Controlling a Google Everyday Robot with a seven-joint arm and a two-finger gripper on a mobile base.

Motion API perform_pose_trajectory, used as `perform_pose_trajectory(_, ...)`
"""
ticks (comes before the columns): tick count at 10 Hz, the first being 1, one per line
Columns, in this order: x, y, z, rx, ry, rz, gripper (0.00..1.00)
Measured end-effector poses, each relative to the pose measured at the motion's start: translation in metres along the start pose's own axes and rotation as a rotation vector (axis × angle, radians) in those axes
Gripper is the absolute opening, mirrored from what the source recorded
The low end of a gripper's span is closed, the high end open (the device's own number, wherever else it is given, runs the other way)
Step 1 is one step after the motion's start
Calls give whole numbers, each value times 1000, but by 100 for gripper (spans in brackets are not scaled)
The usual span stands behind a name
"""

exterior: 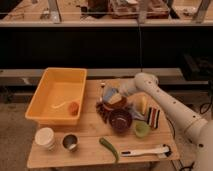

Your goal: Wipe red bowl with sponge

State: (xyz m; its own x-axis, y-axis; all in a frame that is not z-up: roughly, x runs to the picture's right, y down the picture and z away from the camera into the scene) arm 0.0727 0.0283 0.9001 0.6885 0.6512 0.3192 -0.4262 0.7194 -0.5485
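Observation:
The red bowl (pixel 121 105) sits on the wooden table (pixel 87 130) right of the middle, just behind the dark purple-maroon bowl (pixel 120 120). The sponge (pixel 113 97), yellow with a blue layer, is at the end of my arm over the red bowl and hides much of its inside. My gripper (pixel 106 93) reaches in from the right on the white arm (pixel 165 102) and is at the sponge's right end, low over the red bowl. I cannot tell whether it touches the sponge.
A yellow tub (pixel 50 87) with a small orange thing (pixel 73 108) stands at the left. A pale yellow piece (pixel 144 105), striped cloth (pixel 153 116), light green bowl (pixel 141 129), green pepper (pixel 109 147), white brush (pixel 145 150), white cup (pixel 45 138) and metal cup (pixel 69 142) lie around.

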Motion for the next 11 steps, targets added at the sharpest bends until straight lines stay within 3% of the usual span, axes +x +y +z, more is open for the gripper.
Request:
perform_pose_trajectory(2, 18, -3, -11, -1, 23, -3, 0)
perform_pose_trajectory(6, 44, -21, -18, 32, 74, 20, 0)
perform_pose_trajectory(11, 47, -61, -13, 107, 90, 78, 0)
